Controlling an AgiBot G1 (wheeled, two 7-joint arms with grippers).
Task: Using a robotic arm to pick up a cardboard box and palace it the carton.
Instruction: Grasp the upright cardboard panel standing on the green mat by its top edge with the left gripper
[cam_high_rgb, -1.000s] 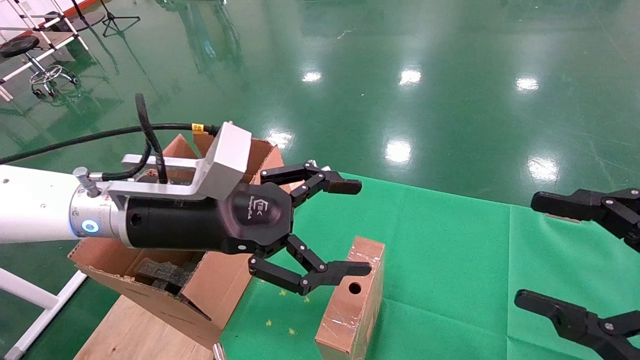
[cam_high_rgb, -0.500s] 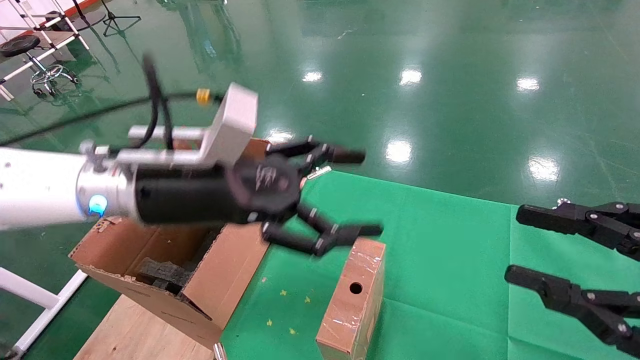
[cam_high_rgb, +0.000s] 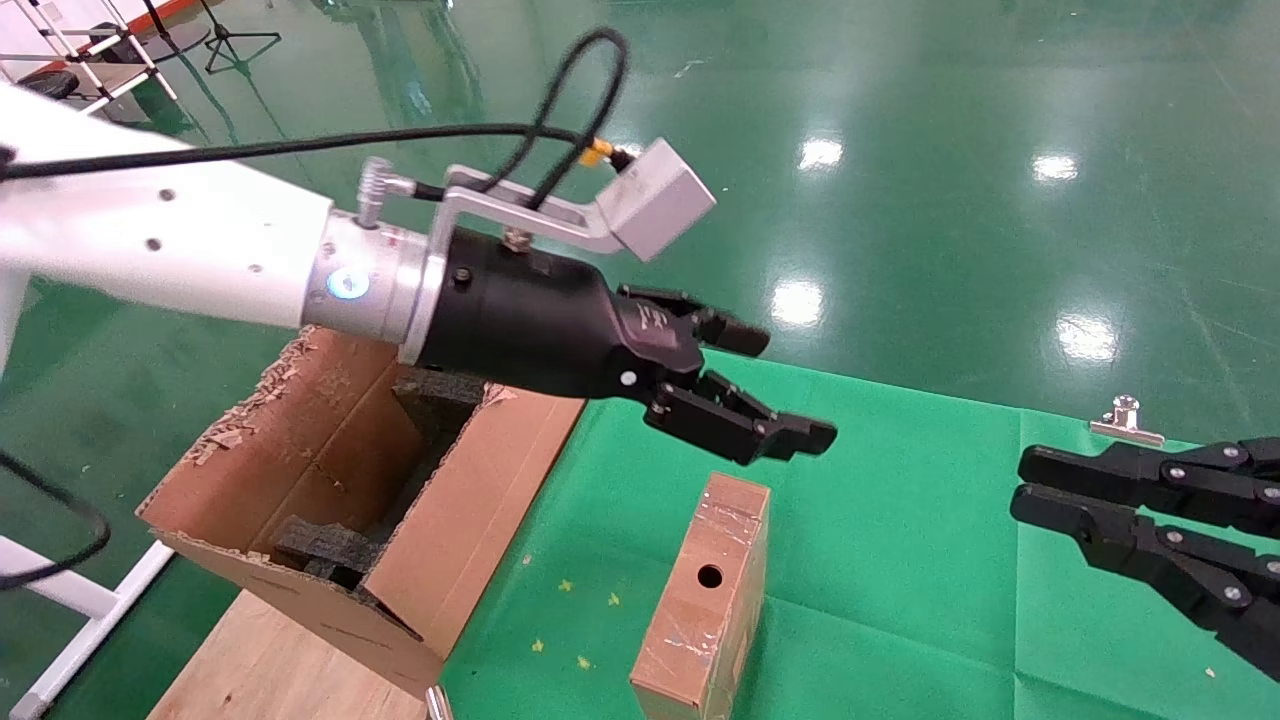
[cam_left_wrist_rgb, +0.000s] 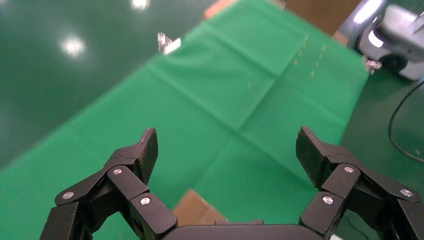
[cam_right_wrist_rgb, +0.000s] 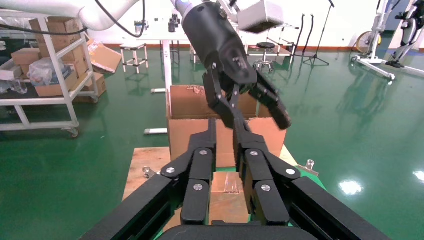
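Hovering above the cardboard box (cam_high_rgb: 703, 600), the left end effector (cam_high_rgb: 785, 385) gapes wide, empty.

Bright, even overhead lighting; ceiling lamps show as white glare spots on the glossy green floor (cam_high_rgb: 900, 200), with stretched reflections of stands. Shadows on the green cloth (cam_high_rgb: 900, 480) soft and faint. Clear tape on the cardboard box (cam_high_rgb: 705, 600) gives a dull sheen. Head view sharp. Left wrist view: far cloth and floor soft, close fingers (cam_left_wrist_rgb: 145, 150) crisp. Right wrist view evenly lit, background slightly soft
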